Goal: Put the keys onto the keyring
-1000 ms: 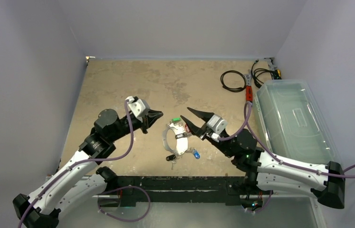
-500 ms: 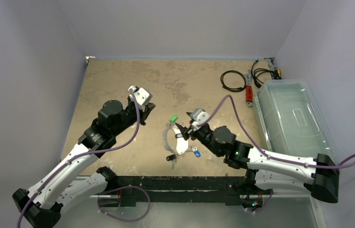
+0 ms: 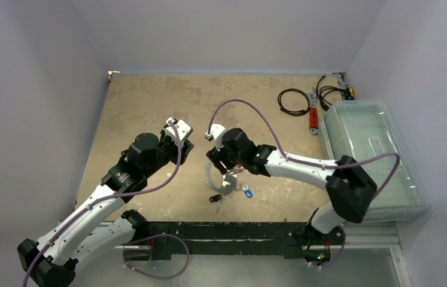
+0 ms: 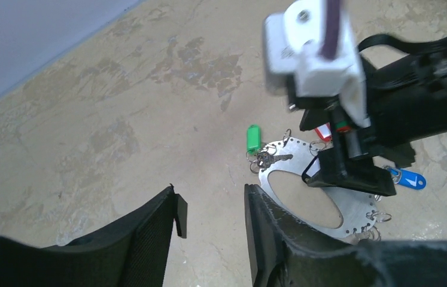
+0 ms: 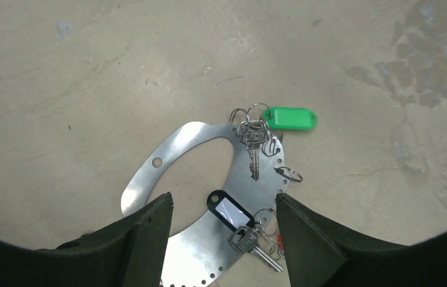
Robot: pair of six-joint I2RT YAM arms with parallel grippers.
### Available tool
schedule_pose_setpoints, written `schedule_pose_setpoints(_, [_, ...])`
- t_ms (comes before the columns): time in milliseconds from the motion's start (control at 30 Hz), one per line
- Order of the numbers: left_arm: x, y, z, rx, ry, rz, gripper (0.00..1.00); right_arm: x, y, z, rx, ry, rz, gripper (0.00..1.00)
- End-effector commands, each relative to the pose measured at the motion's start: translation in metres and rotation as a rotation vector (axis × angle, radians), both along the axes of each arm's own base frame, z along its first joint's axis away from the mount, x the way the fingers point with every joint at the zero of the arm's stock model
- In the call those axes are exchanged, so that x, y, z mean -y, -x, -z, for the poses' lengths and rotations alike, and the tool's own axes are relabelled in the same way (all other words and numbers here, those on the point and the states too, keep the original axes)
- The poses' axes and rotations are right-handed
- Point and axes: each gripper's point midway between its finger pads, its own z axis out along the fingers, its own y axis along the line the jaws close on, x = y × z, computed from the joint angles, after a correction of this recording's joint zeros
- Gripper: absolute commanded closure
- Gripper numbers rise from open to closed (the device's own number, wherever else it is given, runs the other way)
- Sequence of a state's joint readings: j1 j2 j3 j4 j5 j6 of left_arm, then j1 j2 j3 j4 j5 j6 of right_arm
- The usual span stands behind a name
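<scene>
1. The keyring (image 5: 167, 149) lies flat near the middle of the table (image 5: 59, 72), with keys (image 5: 252, 149) on top of it.
2. The right gripper (image 5: 224, 239) hangs just above it, jaws wide open and empty.
3. The left gripper (image 4: 212, 233) is off to one side, jaws apart and holding nothing.

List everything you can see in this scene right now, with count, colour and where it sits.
table: one, tan, under everything
keyring: one, silver, flat near the table's centre
keys: several, silver with green, black, blue and red tags, on and beside the keyring
cables: a few, black, far right corner
bin: one, clear, right edge
left end effector: one, black, open, left of the keyring
right end effector: one, black, open, over the keyring
</scene>
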State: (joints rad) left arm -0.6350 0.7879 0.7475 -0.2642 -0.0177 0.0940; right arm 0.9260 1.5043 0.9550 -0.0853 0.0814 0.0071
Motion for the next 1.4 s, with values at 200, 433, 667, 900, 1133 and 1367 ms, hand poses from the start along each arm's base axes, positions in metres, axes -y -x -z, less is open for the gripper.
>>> schedule_pose_setpoints(200, [-0.011, 0.000, -0.010, 0.060, -0.002, -0.030, 0.51, -0.004, 0.000, 0.051, -0.191, 0.177, -0.067, 0.38])
schedule_pose_setpoints(433, [-0.012, 0.002, -0.012, 0.065, 0.002, -0.025, 0.51, 0.004, 0.005, 0.078, -0.241, 0.255, -0.075, 0.40])
schedule_pose_setpoints(667, [-0.012, 0.002, -0.011, 0.064, 0.001, -0.026, 0.51, 0.004, 0.004, 0.089, -0.252, 0.280, -0.080, 0.41])
schedule_pose_setpoints(900, [-0.012, 0.002, -0.011, 0.064, -0.001, -0.028, 0.51, 0.008, 0.004, 0.096, -0.262, 0.309, -0.079, 0.73])
schedule_pose_setpoints(1133, [-0.013, 0.002, -0.011, 0.065, -0.001, -0.029, 0.51, 0.009, -0.001, 0.080, -0.224, 0.299, -0.062, 0.87])
schedule_pose_setpoints(1367, [-0.013, 0.002, -0.012, 0.065, -0.001, -0.029, 0.51, 0.019, 0.000, 0.068, -0.206, 0.295, -0.019, 0.89])
